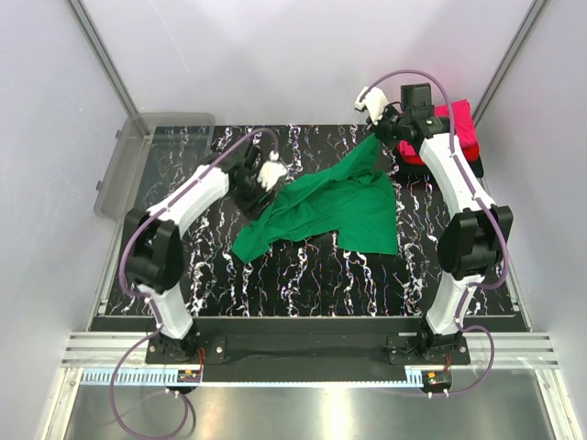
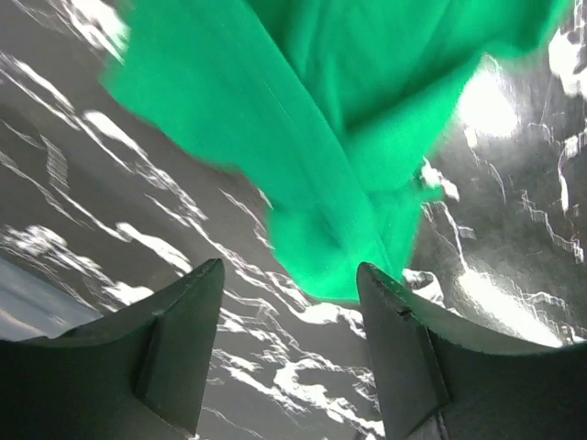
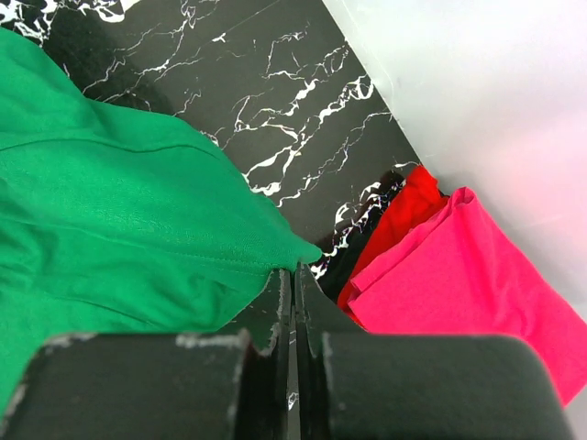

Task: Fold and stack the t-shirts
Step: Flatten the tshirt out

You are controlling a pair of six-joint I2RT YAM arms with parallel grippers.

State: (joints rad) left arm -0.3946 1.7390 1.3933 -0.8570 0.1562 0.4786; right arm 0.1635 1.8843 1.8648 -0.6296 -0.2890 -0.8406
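A bright green t-shirt (image 1: 330,206) lies rumpled across the middle of the table, with one corner drawn up toward the back right. My right gripper (image 1: 385,135) is shut on that corner (image 3: 307,249); in its wrist view the two fingers (image 3: 275,302) are pressed together at the cloth's tip. My left gripper (image 1: 270,174) hovers at the shirt's back left edge. It is open, with the green cloth (image 2: 348,165) just beyond its fingertips (image 2: 206,284) and nothing between them. Magenta-pink (image 3: 459,284), red (image 3: 404,211) and black (image 3: 353,252) t-shirts lie stacked at the back right (image 1: 456,128).
A clear grey plastic bin (image 1: 151,160) leans at the table's back left corner. The black marbled table top (image 1: 303,275) is bounded by white walls on the left, back and right. The stacked shirts sit close to the right wall (image 3: 477,101).
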